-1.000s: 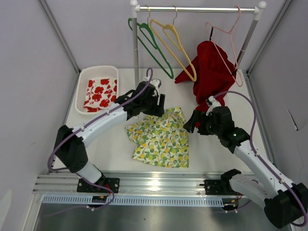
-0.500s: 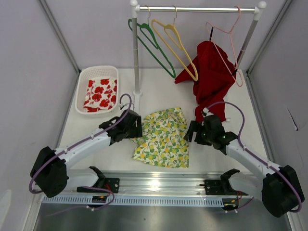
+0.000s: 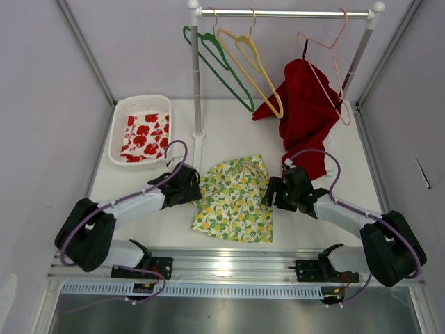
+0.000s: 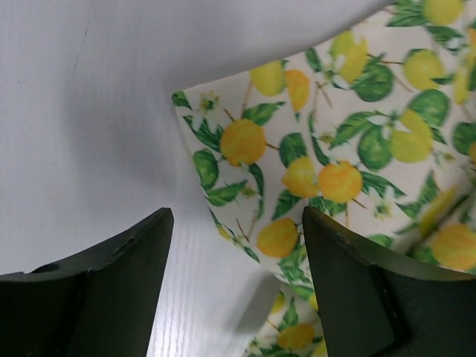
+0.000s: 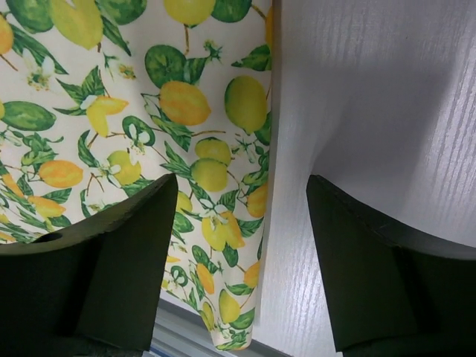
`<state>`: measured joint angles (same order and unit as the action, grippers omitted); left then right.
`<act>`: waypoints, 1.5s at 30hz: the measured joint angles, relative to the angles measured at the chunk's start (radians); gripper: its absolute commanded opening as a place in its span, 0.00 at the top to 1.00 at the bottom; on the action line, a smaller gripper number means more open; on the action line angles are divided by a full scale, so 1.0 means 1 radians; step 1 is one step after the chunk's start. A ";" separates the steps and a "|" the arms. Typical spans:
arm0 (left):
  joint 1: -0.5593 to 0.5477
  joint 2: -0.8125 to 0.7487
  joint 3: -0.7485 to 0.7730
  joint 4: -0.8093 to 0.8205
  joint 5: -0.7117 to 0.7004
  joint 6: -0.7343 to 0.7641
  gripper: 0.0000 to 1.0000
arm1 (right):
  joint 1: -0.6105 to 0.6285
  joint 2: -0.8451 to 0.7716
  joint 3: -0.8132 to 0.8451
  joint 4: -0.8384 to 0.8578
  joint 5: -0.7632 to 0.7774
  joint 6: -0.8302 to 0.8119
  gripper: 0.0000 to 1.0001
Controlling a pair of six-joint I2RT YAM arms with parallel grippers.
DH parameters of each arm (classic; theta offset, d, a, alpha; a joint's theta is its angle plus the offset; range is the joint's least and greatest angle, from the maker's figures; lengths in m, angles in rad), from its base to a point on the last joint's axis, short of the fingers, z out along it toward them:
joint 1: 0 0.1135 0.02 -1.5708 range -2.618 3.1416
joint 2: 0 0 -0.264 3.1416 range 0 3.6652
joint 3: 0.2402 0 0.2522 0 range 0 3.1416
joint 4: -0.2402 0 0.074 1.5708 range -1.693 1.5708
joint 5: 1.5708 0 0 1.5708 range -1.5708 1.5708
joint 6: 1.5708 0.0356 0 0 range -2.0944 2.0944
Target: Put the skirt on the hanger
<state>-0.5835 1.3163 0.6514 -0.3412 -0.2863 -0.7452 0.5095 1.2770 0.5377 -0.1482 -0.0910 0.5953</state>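
Both arms have dropped low vs 1 s ago: L end effector (image 4: 234,223) & R end effector (image 5: 242,195), jaws apart, straddle opposite edges of skirt (image 3: 236,198), flat on surface (image 3: 229,122) betw. them, so pre-grasp, not yet lifted.

I see skirt (image 3: 235,202) flat on table (image 3: 233,132) centre, my left gripper (image 3: 199,196) at its left edge, right gripper (image 3: 269,197) at its right edge, basket (image 3: 142,99) far-left, hanger rail (image 3: 285,13) behind.
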 measured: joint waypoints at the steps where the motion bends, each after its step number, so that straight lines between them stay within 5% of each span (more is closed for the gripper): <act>1: 0.008 0.031 -0.001 0.009 0.004 -0.001 0.26 | 0.000 0.003 0.000 0.003 0.003 0.001 0.29; 6: 0.018 0.125 0.023 0.078 -0.001 -0.006 0.54 | 0.000 0.013 0.000 0.005 0.011 0.000 0.52; 7: 0.019 0.134 0.027 0.089 0.002 -0.007 0.71 | 0.000 0.014 0.000 0.005 0.012 0.002 0.58; 10: 0.021 0.179 0.060 0.105 0.013 0.003 0.97 | -0.001 0.026 0.006 0.003 0.016 -0.004 0.71; 16: 0.021 0.175 0.177 0.059 0.027 0.058 1.00 | -0.043 0.026 0.018 -0.008 0.016 -0.023 0.84; 22: 0.008 0.108 0.363 -0.075 -0.011 0.143 1.00 | -0.174 -0.034 0.022 -0.050 -0.005 -0.059 0.86; 27: -0.059 0.103 0.538 -0.197 -0.076 0.199 1.00 | -0.216 -0.045 0.034 -0.069 -0.026 -0.079 0.80; 33: -0.187 0.142 0.719 -0.335 -0.222 0.235 1.00 | -0.156 -0.061 0.037 -0.077 -0.048 -0.070 0.46; 36: -0.222 0.145 0.736 -0.370 -0.255 0.249 0.98 | -0.112 -0.071 0.041 -0.076 -0.055 -0.063 0.39; 45: -0.100 0.209 0.681 -0.391 -0.284 0.277 0.98 | -0.073 -0.047 0.078 -0.077 -0.068 -0.045 0.27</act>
<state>-0.6838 1.5253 1.3323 -0.7326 -0.5705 -0.4679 0.4366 1.2304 0.6155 -0.2249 -0.1585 0.5499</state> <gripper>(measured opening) 0.053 0.716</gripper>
